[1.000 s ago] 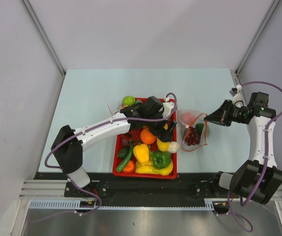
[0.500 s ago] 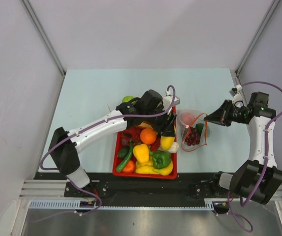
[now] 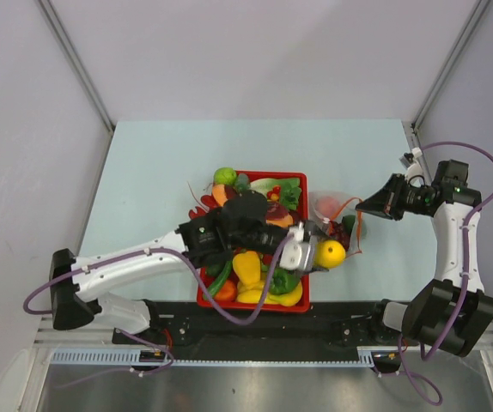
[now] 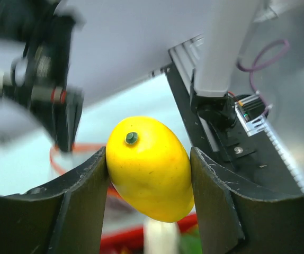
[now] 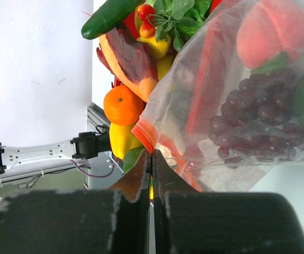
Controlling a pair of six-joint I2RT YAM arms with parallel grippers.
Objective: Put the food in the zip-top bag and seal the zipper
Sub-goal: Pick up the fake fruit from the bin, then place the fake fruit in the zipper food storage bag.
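Lemon is clenched in my left jaws, at the near corner of the zip-top bag, which lies on the table beside the red tray. My right jaws pinch the zipper, lifting the mouth. I judge the lemon should clear that strip before I let go, so it drops beside the grapes.

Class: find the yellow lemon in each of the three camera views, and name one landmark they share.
Top external: lemon right of the red tray, in the left gripper.
Left wrist: lemon at picture centre, between the fingers.
Right wrist: cannot tell; a yellow piece sits half hidden behind the bag.
Shared landmark: the orange-red zipper of the zip-top bag.
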